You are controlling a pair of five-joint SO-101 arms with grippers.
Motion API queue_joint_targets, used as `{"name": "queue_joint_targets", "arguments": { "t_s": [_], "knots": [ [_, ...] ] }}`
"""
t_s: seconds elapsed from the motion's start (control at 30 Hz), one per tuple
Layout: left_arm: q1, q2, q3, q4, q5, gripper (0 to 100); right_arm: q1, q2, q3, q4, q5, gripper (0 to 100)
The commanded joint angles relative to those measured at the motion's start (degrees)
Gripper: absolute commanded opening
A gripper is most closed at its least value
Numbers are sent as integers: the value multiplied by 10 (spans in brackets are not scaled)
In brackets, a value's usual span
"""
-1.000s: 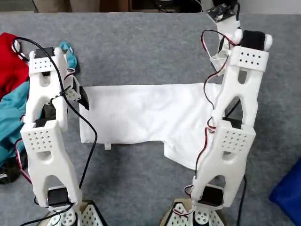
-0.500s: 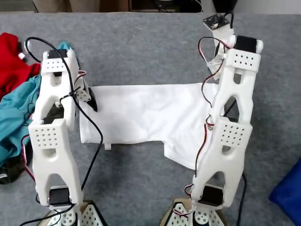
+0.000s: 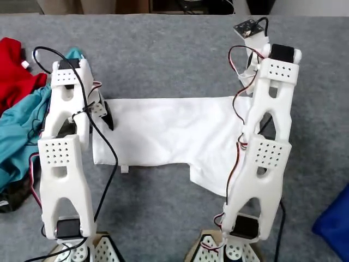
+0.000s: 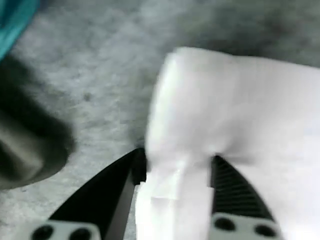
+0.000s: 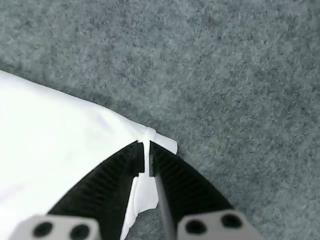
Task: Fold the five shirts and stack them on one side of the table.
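From above, the white shirt (image 3: 163,134) lies spread across the middle of the grey table (image 3: 163,49). A red shirt (image 3: 13,76) and a teal shirt (image 3: 16,131) are heaped at the table's left side, and a blue cloth (image 3: 335,224) lies at its right. The left gripper (image 3: 104,115) sits at the white shirt's left edge. At the left wrist, its jaws stand partly apart, closing around the edge of that shirt. At the right wrist, the right gripper (image 5: 146,160) is almost closed, empty above a corner

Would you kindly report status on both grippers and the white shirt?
Left gripper closing on white shirt. Right gripper shut, empty above its opposite corner. Shirt spread flat. Red shirt, teal shirt heaped beside left arm.
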Motion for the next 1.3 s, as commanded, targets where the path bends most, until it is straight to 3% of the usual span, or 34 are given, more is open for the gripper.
{"name": "queue_joint_targets", "arguments": {
  "t_s": [0.0, 0.47, 0.73, 0.97, 1.1, 1.27],
  "knots": [
    [-4, 7, -24, 0, 3, 27, 12, -4, -3, -8, 5, 44],
    [12, 0, -126, 4, 6, 19, 44, -2, 2, -29, 17, 44],
    [127, -134, -107, 4, 6, 19, 142, -1, 2, -99, -72, 44],
    [211, -207, -105, 4, 5, 21, 155, -1, 3, -109, -84, 44],
    [169, -206, -64, 4, 3, 21, 153, -1, 3, -101, -83, 44],
    [36, -196, -13, 3, 2, 21, 145, -2, 1, -93, -82, 44]
  ]
}}
